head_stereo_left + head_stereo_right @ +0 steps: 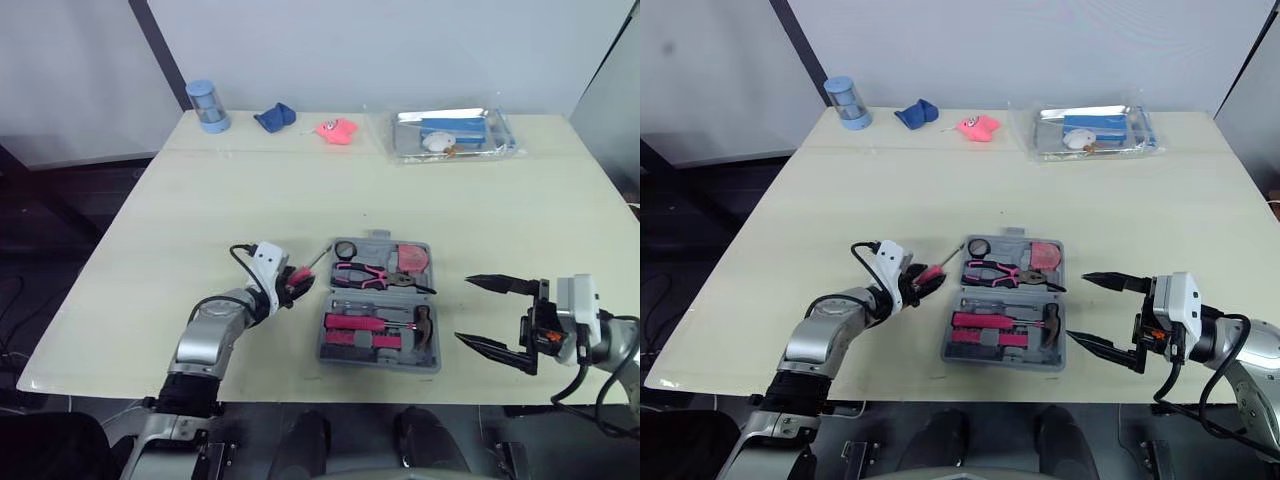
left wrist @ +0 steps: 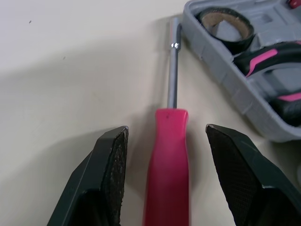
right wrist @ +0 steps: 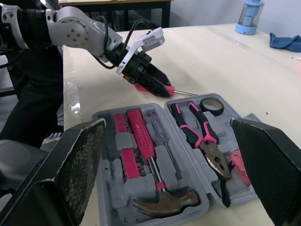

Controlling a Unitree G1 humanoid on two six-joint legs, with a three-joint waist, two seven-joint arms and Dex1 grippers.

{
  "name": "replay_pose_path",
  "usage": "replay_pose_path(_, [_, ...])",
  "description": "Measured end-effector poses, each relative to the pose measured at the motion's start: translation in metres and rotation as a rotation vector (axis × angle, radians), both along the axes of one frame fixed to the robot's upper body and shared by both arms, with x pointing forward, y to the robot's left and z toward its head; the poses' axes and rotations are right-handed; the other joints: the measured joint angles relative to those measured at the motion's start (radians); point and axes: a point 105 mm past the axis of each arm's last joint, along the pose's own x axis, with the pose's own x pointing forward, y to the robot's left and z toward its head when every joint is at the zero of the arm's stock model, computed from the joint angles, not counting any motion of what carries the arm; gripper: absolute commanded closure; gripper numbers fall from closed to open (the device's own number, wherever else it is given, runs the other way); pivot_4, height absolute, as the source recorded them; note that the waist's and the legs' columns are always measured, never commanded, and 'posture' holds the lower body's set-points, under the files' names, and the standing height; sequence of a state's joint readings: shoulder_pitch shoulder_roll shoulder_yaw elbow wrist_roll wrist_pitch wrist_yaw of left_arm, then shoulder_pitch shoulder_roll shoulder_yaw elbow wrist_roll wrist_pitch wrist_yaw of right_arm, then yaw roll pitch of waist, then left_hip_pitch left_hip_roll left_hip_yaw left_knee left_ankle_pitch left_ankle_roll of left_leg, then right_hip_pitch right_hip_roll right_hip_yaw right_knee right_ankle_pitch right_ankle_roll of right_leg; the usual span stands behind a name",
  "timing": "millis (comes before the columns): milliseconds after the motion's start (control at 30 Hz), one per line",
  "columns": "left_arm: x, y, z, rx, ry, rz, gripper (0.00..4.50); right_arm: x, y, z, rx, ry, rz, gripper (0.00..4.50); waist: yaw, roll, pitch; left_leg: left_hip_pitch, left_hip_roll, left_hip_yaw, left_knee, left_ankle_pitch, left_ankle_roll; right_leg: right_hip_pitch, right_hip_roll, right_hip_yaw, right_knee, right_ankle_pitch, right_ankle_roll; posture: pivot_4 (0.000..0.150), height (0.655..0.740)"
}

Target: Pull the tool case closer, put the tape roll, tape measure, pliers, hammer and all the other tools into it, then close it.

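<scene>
The grey tool case (image 1: 378, 363) lies open near the table's front edge. It holds a black tape roll (image 1: 345, 249), pink-handled pliers (image 1: 365, 273), a pink tape measure (image 1: 410, 258), a hammer (image 3: 164, 200) and other pink tools. A pink-handled screwdriver (image 2: 168, 160) lies on the table just left of the case. My left gripper (image 2: 164, 129) is open, one finger on each side of its handle, with gaps between pads and handle. My right gripper (image 1: 463, 309) is open to the right of the case, with nothing between its fingers.
Along the far edge stand a blue cylinder (image 1: 208, 105), a blue cloth (image 1: 275, 117), a pink object (image 1: 337, 131) and a clear plastic tray (image 1: 452, 134) holding small items. A broad bare stretch of table lies between them and the case.
</scene>
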State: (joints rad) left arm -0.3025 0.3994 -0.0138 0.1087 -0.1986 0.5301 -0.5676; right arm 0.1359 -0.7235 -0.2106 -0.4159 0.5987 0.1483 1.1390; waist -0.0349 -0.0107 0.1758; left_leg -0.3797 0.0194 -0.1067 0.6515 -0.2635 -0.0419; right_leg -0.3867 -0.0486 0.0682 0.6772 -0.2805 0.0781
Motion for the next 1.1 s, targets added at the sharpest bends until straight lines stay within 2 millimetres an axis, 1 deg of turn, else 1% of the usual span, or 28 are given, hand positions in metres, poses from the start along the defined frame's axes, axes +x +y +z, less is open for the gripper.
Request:
replay_pose_path(133, [-0.001,-0.001,-0.001,-0.001,0.017,-0.003,1.66,0.0,0.0,-0.001,0.0,0.005,-0.006,0.0,-0.002,0.0,0.0,0.0,0.0,0.0,0.0,0.0,0.0,0.0,0.0,0.0,0.0,0.0,0.0,0.15,0.74])
replay_pose_path(300, [-0.001,-0.003,0.002,0.0,0.035,-0.008,1.66,0.001,-0.001,-0.001,0.002,0.003,-0.013,0.0,-0.002,0.0,0.0,0.0,0.0,0.0,0.0,0.0,0.0,0.0,0.0,0.0,0.0,0.0,0.0,0.15,0.74])
replay_pose_path(467, [0.003,-0.006,0.008,0.0,0.032,-0.018,1.66,0.001,0.003,0.0,0.003,-0.004,-0.009,0.0,-0.002,0.0,0.0,0.0,0.0,0.0,0.0,0.0,0.0,0.0,0.0,0.0,0.0,0.0,0.0,0.15,0.74])
replay_pose_path(633, [0.002,-0.007,0.005,0.002,0.048,-0.023,1.66,0.0,0.008,0.005,-0.001,-0.022,0.002,0.0,-0.003,0.0,0.0,0.0,0.0,0.0,0.0,0.0,0.0,0.0,0.0,0.0,0.0,0.0,0.0,0.15,0.74])
replay_pose_path(700, [0.002,-0.006,0.003,0.001,0.057,-0.019,2.2,0.001,0.008,0.006,0.0,-0.021,0.001,0.0,-0.003,0.0,0.0,0.0,0.0,0.0,0.0,0.0,0.0,0.0,0.0,0.0,0.0,0.0,0.0,0.15,0.74])
replay_pose_path(733, [0.001,-0.006,0.002,0.001,0.063,-0.016,2.37,0.001,0.009,0.006,0.001,-0.023,0.0,0.0,-0.003,0.0,0.0,0.0,0.0,-0.001,0.0,0.0,0.0,0.0,0.0,0.0,0.0,0.0,0.0,0.15,0.74])
replay_pose_path(767, [0.002,-0.006,0.001,0.001,0.067,-0.009,3.01,0.002,0.009,0.008,0.002,-0.028,-0.003,0.0,-0.003,0.0,0.0,0.0,0.0,-0.001,0.0,0.0,0.0,0.0,0.0,0.0,0.0,0.0,0.0,0.15,0.74])
replay_pose_path(800, [0.002,-0.005,0.001,0.002,0.068,-0.007,3.17,0.003,0.009,0.009,0.002,-0.03,-0.004,0.0,-0.003,0.0,0.0,0.0,0.0,-0.001,0.0,0.0,0.0,0.0,0.0,0.0,0.0,0.0,0.0,0.15,0.74])
replay_pose_path(833, [0.002,-0.005,0.001,0.002,0.069,-0.003,3.61,0.003,0.01,0.009,0.002,-0.031,-0.004,0.0,-0.002,0.0,0.0,0.0,0.0,-0.001,0.0,0.0,0.0,0.0,0.0,0.0,0.0,0.0,0.0,0.15,0.74])
replay_pose_path(867, [0.003,-0.004,0.002,0.002,0.065,-0.001,3.88,0.003,0.01,0.01,0.001,-0.03,-0.004,0.0,-0.002,0.0,0.0,0.0,0.0,-0.001,0.0,0.0,0.0,0.0,0.0,0.0,0.0,0.0,0.0,0.15,0.74])
replay_pose_path(1100, [0.004,-0.003,0.003,0.003,0.069,0.011,3.89,0.004,0.013,0.014,-0.002,-0.042,0.006,0.0,-0.001,0.0,0.0,0.0,0.0,-0.001,0.0,0.0,0.0,0.0,0.0,0.0,0.0,0.0,0.0,0.15,0.74])
